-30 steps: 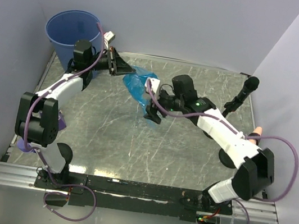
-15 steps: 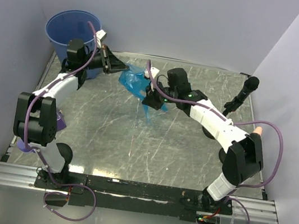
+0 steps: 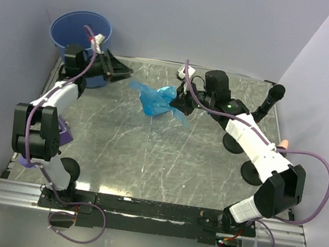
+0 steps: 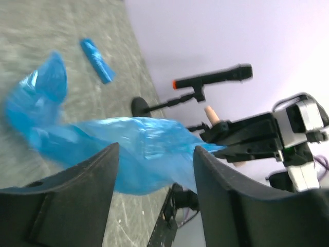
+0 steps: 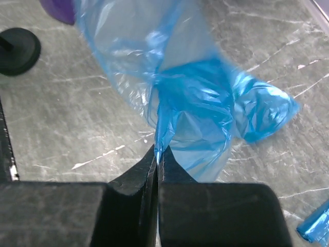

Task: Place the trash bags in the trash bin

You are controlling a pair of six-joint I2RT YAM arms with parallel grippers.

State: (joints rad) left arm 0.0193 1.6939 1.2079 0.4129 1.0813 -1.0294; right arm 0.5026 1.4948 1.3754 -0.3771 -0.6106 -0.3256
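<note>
**Right pincer** point(image 5: 157, 152): pressed together, pinching a gathered fold of the blue trash bag point(image 5: 190, 98). The rest of the bag billows loose over the middle of the desk, somewhat toward the far edge. We cannot tell whether its lowest part touches the desk.

**Left pincer** point(image 3: 123, 67): spread and holding nothing. It is farther back and to the left, aimed at the bag but apart from it.

**Second bag**, a small blue roll point(image 4: 97, 60): lying on the desk beyond the held one, outside the bin.

**Trash bin** point(image 3: 70, 28): upright in the far left corner, just behind the left pincer. We see no bag in it.

**Step in hand**, as we judge it: lifting the first bag roughly in place with the right arm.

**Next move calls for**: either the left pincer closes on the free end before the right lets go, or the right arm brings the bag over the rim. Release belongs only above the opening, since loose film could drape on the rim.
</note>
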